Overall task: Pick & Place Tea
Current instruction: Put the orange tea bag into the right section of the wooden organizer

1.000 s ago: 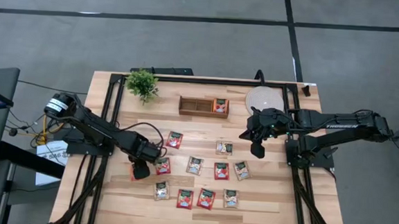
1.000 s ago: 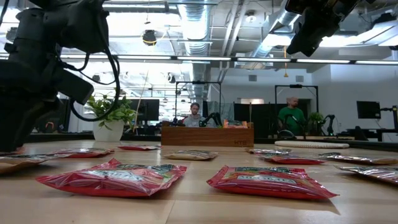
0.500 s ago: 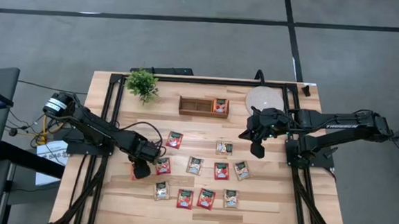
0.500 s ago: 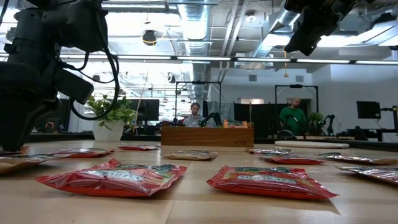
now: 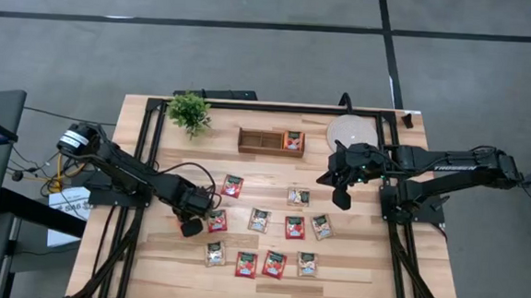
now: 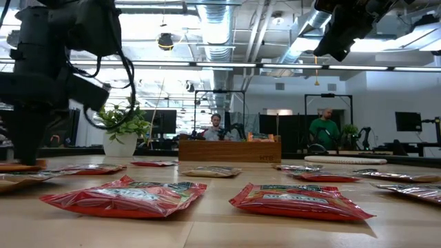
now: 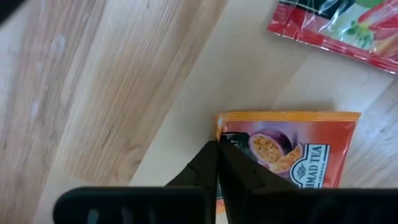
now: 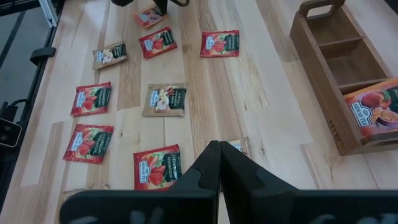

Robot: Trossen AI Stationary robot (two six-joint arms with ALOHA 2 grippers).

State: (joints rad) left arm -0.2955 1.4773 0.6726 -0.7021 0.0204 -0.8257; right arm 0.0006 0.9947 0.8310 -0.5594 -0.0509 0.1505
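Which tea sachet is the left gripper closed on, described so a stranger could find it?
Start at the wooden table's left half, where the left gripper comes down. The orange sachet pinched there is the leftmost of the loose ones. Its passion-fruit picture sets it apart from the red sachet beside it.

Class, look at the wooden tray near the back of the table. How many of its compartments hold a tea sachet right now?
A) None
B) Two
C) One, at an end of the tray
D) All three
C: in the right wrist view the wooden tray has one orange tea sachet in an end compartment, while its other two compartments show bare wood.
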